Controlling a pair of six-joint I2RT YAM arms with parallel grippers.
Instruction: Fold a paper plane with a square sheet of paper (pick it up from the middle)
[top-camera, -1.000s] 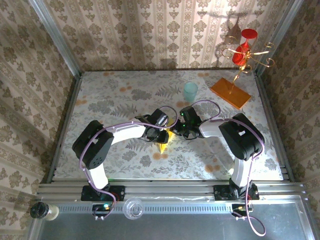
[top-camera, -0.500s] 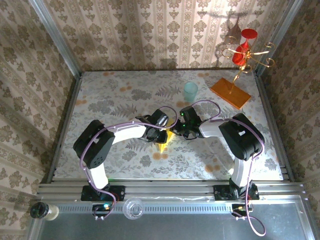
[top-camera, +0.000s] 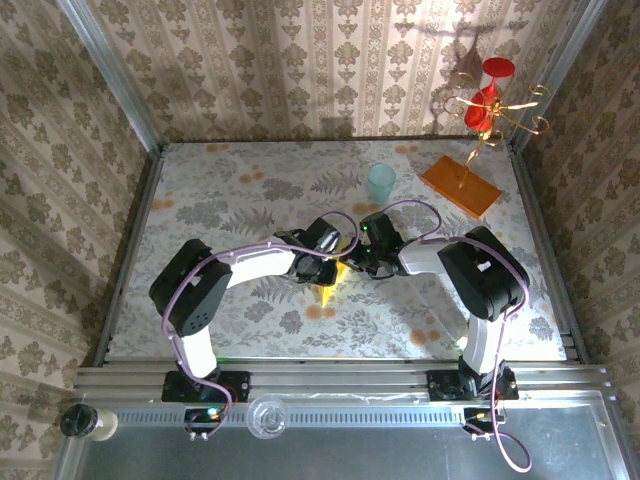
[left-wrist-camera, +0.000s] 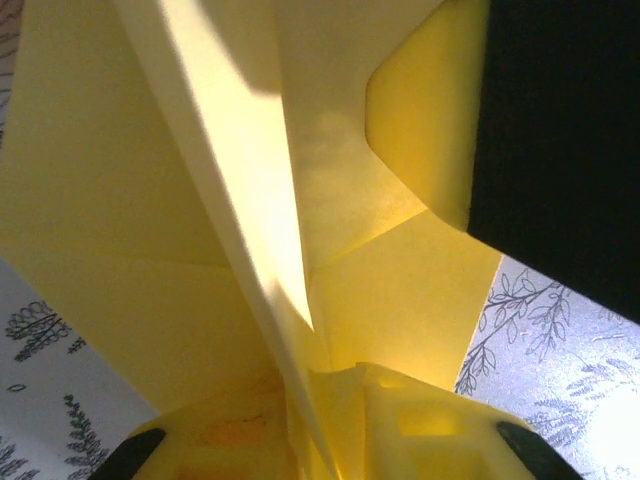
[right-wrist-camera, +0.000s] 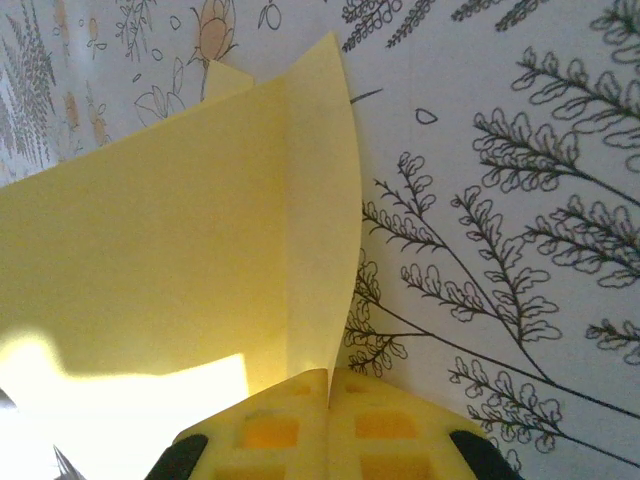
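Overhead view: two robot arms meet just below the centre of the frame over a floral-patterned tabletop (top-camera: 220, 200). Between them is a thin yellow paper sheet (top-camera: 328, 290), partly folded into a pointed shape and raised along its centre crease. The left gripper (left-wrist-camera: 325, 400) has its jaws closing around that raised crease. The right gripper (right-wrist-camera: 328, 385) has its jaws shut tight on a folded edge. A pale teal cup (top-camera: 381, 183) stands well apart, toward the upper right. To fold cleanly, both grips should probably be firm and level, the edges lined up before pressing, and neither arm should pull outward, since thin paper may tear.
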